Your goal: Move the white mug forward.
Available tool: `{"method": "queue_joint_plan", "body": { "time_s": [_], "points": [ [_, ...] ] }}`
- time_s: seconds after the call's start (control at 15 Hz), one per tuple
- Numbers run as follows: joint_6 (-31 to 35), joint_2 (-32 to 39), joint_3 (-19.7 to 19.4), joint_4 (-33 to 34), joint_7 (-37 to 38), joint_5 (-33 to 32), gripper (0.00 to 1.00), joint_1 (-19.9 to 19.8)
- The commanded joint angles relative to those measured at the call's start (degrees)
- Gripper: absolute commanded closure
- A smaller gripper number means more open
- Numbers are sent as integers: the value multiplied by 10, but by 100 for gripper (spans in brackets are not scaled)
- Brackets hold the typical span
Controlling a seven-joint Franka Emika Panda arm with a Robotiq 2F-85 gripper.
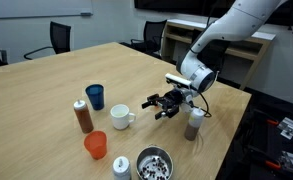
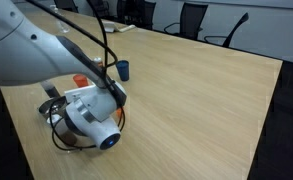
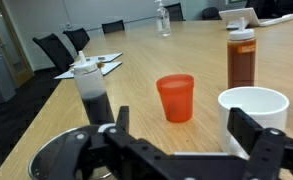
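Observation:
The white mug (image 1: 122,117) stands upright on the wooden table, handle to one side. In the wrist view the white mug (image 3: 254,108) is at the right, partly behind my right finger. My gripper (image 1: 154,104) is open and empty, low over the table, a short way from the mug and pointing at it. In the wrist view my gripper (image 3: 181,138) frames the orange cup (image 3: 175,97), which stands farther off. The mug is not between the fingers. In the exterior view from behind the arm, the mug is hidden by the arm.
Around the mug stand a dark blue cup (image 1: 94,96), a brown white-capped bottle (image 1: 83,116), the orange cup (image 1: 95,145), a small white-capped bottle (image 1: 121,166) and a metal bowl (image 1: 153,164). Another bottle (image 1: 194,125) stands by the table edge. Papers (image 3: 91,65) lie farther off.

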Motion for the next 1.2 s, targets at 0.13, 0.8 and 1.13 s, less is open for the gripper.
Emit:
{"method": "queue_joint_plan", "body": {
  "time_s": [0.13,0.8,1.13],
  "points": [
    [-44,20,-20,39,28,-57,0,-15],
    [82,74,13,95,17,83,0,21],
    [150,72,27,105,4,131,0,35]
  ]
}}
